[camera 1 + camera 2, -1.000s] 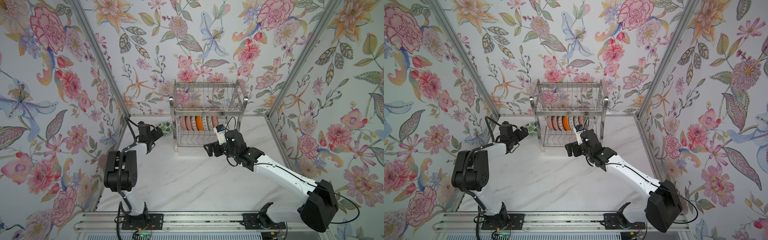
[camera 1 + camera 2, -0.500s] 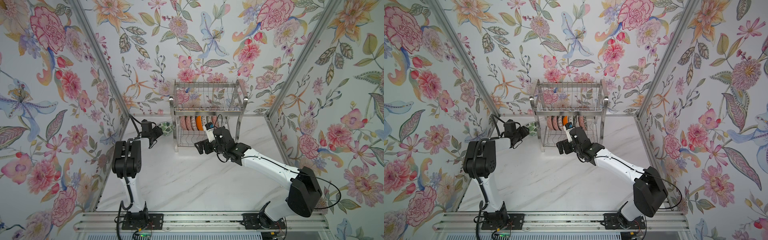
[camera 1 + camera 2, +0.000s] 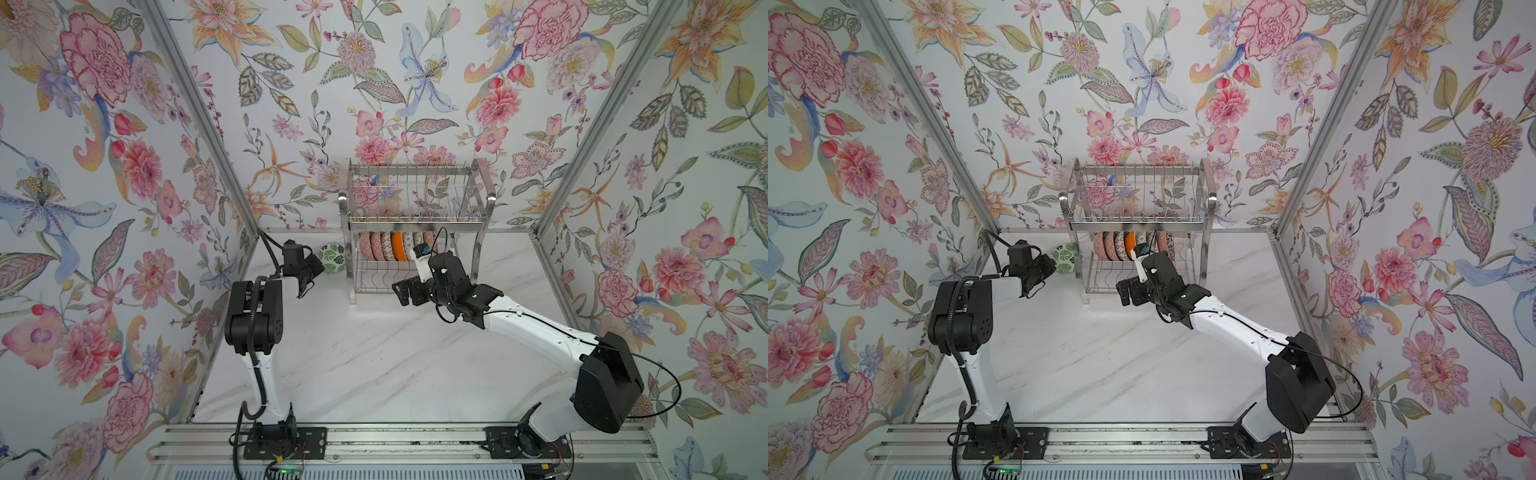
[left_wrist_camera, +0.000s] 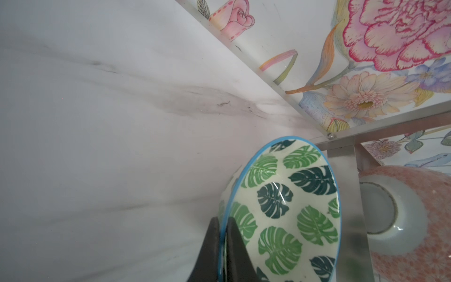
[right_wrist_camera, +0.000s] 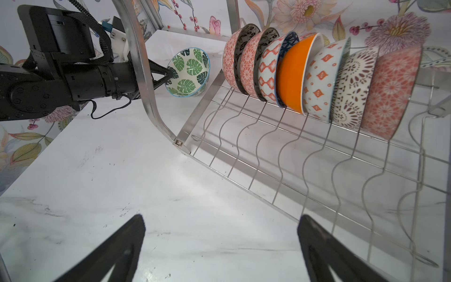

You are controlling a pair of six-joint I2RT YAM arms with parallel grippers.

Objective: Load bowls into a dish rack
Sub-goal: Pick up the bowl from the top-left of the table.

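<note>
Left hand [image 4: 222, 223] pinching leaf bowl [image 4: 288, 207], seemingly on table [image 4: 97, 146]

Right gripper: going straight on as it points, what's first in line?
Probably the dish rack, its lower front corner by the curved leg. The right gripper points low over the table; depth unclear, marble might come first.

Bright, even, diffuse light is filling the scene in both top views, and the marble worktop [image 3: 374, 365] is giving back a soft sheen. In the right wrist view the wires of the dish rack [image 5: 142, 73] are casting pale, soft-edged shadows on it, and the wide lens is bowing the rack's leg. In the left wrist view a small glint is sitting on the glazed green-leaf bowl [image 4: 288, 214], while the fingers [image 4: 238, 254] of the left tool [image 4: 223, 219] are blurring at close range.
</note>
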